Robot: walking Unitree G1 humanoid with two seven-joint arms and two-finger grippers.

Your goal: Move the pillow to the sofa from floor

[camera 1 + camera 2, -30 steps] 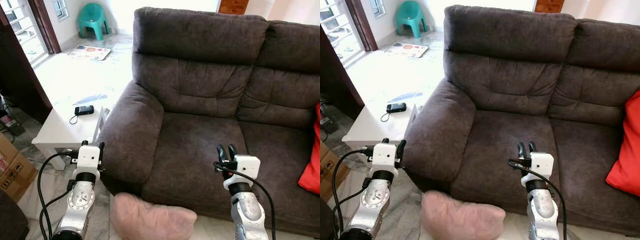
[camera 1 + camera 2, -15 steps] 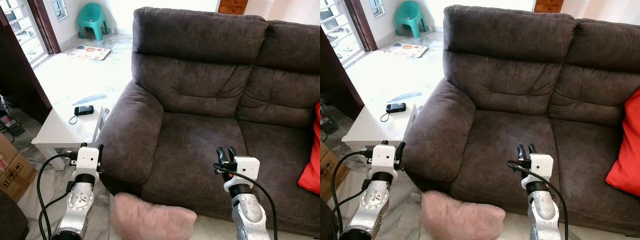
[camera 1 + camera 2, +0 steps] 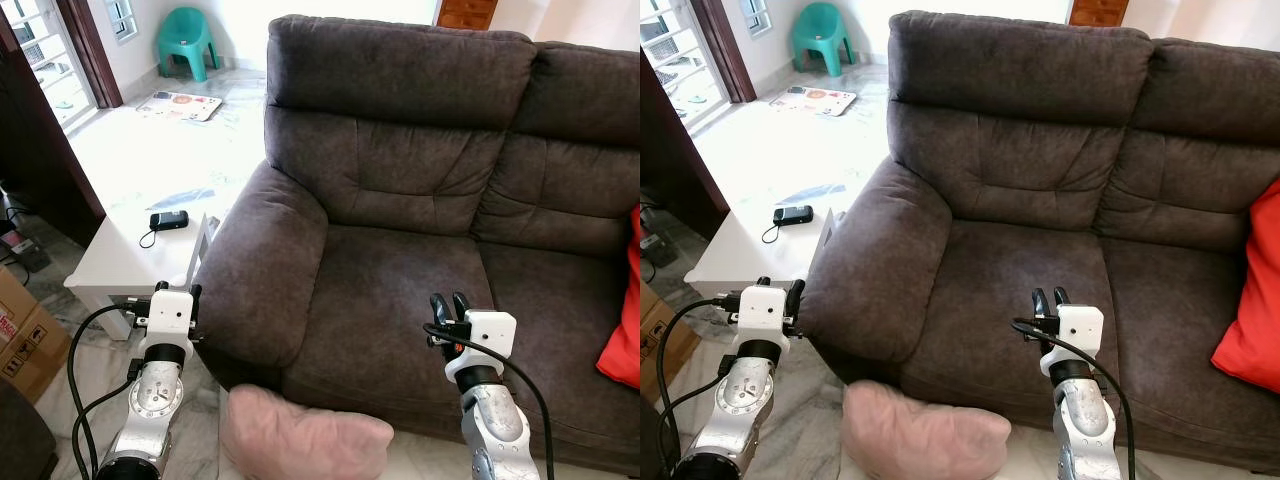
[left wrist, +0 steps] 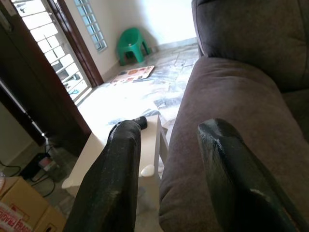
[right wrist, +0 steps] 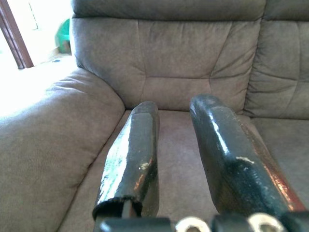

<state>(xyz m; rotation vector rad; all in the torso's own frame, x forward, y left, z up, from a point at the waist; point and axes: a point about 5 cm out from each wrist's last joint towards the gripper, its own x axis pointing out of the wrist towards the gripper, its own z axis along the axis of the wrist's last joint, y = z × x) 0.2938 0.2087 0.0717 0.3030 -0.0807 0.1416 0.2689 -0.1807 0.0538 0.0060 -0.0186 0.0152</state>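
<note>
I am facing the brown sofa (image 3: 420, 200), whose near seat cushion is lying bare; a red cushion (image 3: 625, 320) is leaning at its far right end. The pink pillow (image 3: 300, 440) is lying on the floor against the sofa's front edge, between my two arms, untouched. I am judging the task as not yet begun: grasp, lift and placement are all outstanding. My left pincer (image 3: 176, 293) is hovering beside the armrest, fingers parted and holding nothing. My right pincer (image 3: 448, 303) is hovering over the seat front, fingers narrowly parted, likewise holding nothing.
</note>
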